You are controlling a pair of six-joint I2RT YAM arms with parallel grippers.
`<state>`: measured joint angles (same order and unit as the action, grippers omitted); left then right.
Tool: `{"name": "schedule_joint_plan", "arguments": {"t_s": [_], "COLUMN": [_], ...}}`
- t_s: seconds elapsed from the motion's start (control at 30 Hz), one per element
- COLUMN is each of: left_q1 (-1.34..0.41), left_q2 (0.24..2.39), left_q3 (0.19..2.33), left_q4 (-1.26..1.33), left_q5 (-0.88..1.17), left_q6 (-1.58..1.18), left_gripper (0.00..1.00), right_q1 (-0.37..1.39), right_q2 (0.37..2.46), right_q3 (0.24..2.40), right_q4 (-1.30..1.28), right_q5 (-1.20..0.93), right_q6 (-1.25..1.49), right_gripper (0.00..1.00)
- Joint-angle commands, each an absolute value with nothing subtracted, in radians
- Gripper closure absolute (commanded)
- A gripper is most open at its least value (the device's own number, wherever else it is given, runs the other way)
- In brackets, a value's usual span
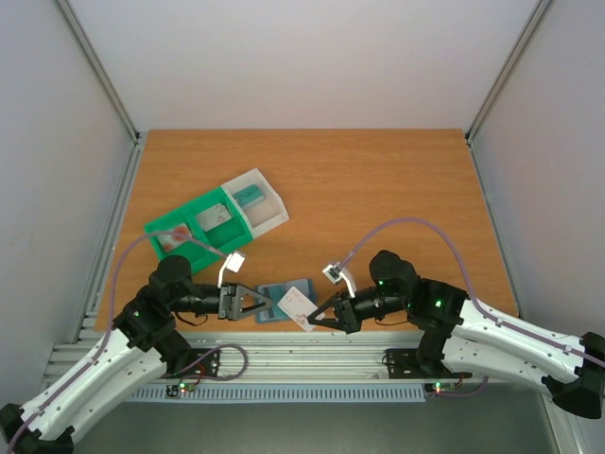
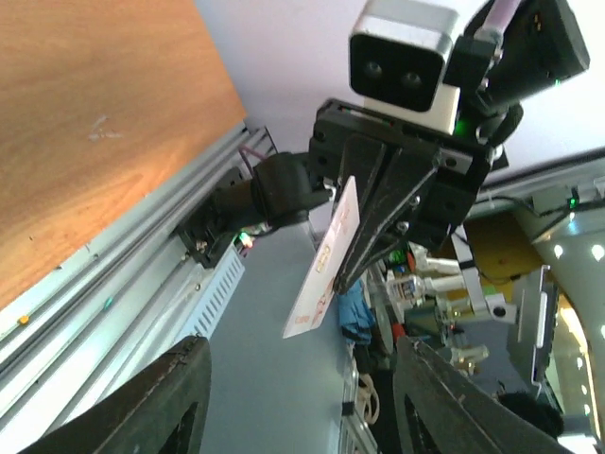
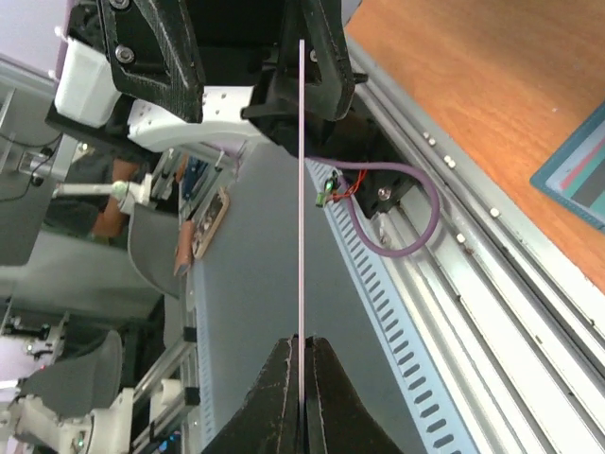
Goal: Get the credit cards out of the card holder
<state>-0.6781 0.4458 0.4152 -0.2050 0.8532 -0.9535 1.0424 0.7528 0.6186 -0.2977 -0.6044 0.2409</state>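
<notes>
Your right fingers point(image 3: 269, 407) clamp a thin whitish credit card point(image 1: 296, 307), seemingly clear of the slate-blue bifold wallet point(image 1: 274, 289), pointing at your spread left fingers point(image 2: 175, 402).

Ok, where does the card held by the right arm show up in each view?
Top external: credit card bottom centre, in the right pincer.
Left wrist: credit card centre, tilted.
Right wrist: credit card edge-on, a vertical centre line.
Shared landmark: aluminium rail, seen in all three.

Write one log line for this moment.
right tool: shut on credit card | left tool: open | card holder: on table
</notes>
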Motion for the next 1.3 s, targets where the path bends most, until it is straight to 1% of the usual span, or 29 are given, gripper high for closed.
{"name": "schedule_joint_plan", "arguments": {"t_s": [0.0, 0.1, 0.13, 0.17, 0.4, 0.47, 0.53, 0.57, 0.6, 0.67, 0.73, 0.77, 0.9, 0.97, 1.0, 1.2, 1.27], "left_q1": [-0.675, -0.677, -0.678, -0.678, -0.678, -0.678, -0.677, -0.677, -0.677, -0.677, -0.678, -0.678, -0.677, -0.678, -0.678, -0.676, -0.677], "left_q2": [0.456, 0.469, 0.467, 0.462, 0.475, 0.478, 0.476, 0.476, 0.478, 0.486, 0.492, 0.491, 0.483, 0.481, 0.479, 0.459, 0.449], "left_q3": [0.445, 0.421, 0.415, 0.413, 0.410, 0.407, 0.408, 0.409, 0.410, 0.414, 0.412, 0.409, 0.402, 0.402, 0.402, 0.404, 0.411], "left_q4": [-0.271, -0.213, -0.198, -0.195, -0.219, -0.214, -0.213, -0.218, -0.233, -0.257, -0.267, -0.259, -0.224, -0.213, -0.211, -0.236, -0.252], "left_q5": [0.962, 1.007, 1.015, 1.016, 1.015, 1.020, 1.017, 1.014, 1.010, 1.008, 1.004, 1.004, 1.009, 1.013, 1.012, 0.968, 0.931], "left_q6": [-0.866, -0.888, -0.905, -0.912, -0.901, -0.898, -0.900, -0.900, -0.897, -0.883, -0.867, -0.868, -0.895, -0.902, -0.904, -0.896, -0.893], "left_gripper": [0.49, 0.64, 0.68, 0.69, 0.68, 0.71, 0.78, 0.79, 0.79, 0.71, 0.71, 0.73, 0.94, 0.99, 1.00, 1.00, 1.00], "right_q1": [1.039, 1.039, 1.039, 1.038, 1.038, 1.038, 1.039, 1.039, 1.039, 1.038, 1.038, 1.038, 1.039, 1.038, 1.038, 1.039, 1.039], "right_q2": [0.790, 0.822, 0.830, 0.837, 0.865, 0.871, 0.873, 0.873, 0.873, 0.873, 0.872, 0.871, 0.872, 0.872, 0.873, 0.861, 0.845], "right_q3": [0.657, 0.653, 0.652, 0.649, 0.650, 0.650, 0.650, 0.649, 0.647, 0.646, 0.646, 0.644, 0.644, 0.644, 0.644, 0.647, 0.647], "right_q4": [-0.317, -0.260, -0.243, -0.229, -0.183, -0.177, -0.175, -0.174, -0.170, -0.165, -0.163, -0.162, -0.162, -0.165, -0.168, -0.219, -0.242], "right_q5": [-0.713, -0.742, -0.755, -0.764, -0.797, -0.799, -0.796, -0.796, -0.797, -0.799, -0.800, -0.799, -0.796, -0.793, -0.788, -0.711, -0.669], "right_q6": [0.198, 0.223, 0.232, 0.240, 0.270, 0.273, 0.278, 0.280, 0.283, 0.288, 0.290, 0.291, 0.293, 0.293, 0.293, 0.291, 0.292], "right_gripper": [0.99, 0.99, 0.99, 0.99, 0.99, 0.99, 0.99, 0.99, 0.99, 0.99, 0.99, 0.99, 0.99, 0.99, 0.98, 0.88, 0.77]}}
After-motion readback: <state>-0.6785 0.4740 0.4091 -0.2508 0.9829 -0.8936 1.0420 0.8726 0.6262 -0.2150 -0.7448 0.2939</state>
